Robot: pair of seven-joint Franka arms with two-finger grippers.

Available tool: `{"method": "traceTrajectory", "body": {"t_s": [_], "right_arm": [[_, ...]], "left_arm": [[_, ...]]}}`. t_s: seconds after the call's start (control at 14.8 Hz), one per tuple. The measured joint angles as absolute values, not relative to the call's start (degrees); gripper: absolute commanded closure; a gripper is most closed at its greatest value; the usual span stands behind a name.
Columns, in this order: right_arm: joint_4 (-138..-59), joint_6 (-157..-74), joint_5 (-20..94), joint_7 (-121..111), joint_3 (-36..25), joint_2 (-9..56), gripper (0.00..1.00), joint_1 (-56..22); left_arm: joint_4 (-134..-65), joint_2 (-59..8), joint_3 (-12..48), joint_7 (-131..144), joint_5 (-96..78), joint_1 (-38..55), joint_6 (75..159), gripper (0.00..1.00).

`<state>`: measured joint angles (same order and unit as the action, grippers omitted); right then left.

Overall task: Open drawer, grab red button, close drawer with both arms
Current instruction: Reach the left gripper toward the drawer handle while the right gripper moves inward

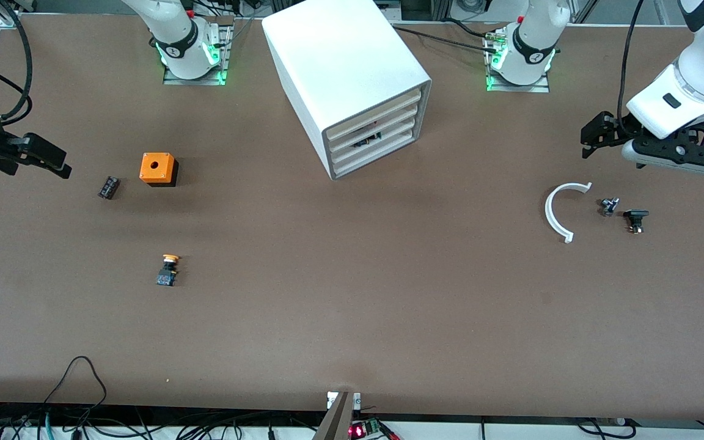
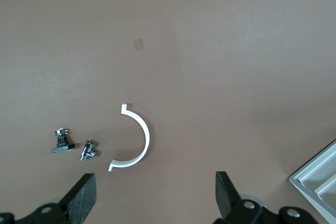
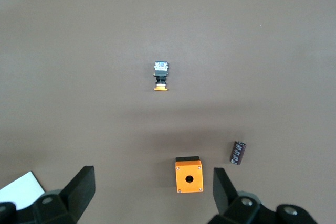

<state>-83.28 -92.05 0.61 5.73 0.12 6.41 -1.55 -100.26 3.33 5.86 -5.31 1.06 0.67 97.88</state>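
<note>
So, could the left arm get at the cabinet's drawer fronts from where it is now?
Probably yes. The left gripper hovers open over bare table near the white curved piece, and the drawers face that end, all shut, with nothing lying between.

Your front camera looks down from high across the table (image 1: 352, 318), facing both bases. Each wrist camera looks straight down from well above: the left shares the white half-ring (image 1: 558, 211) (image 2: 137, 139), the right shares the orange cube (image 1: 157, 168) (image 3: 189, 176).
</note>
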Motion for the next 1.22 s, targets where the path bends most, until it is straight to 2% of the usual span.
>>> {"method": "traceTrajectory", "body": {"t_s": [0.61,1.22], "right_arm": [[-83.3,-95.1,0.9,5.9,0.3,9.6,0.01,-1.6],[-83.4,-98.7,2.9,5.9,0.3,18.7,0.01,-1.6]], "left_arm": [[-100.3,2.0,8.9,-5.3,0.8,0.9,97.4,0.0],[-98.5,-7.6,10.1,-5.6,-14.8,0.9,97.5,0.0]]}}
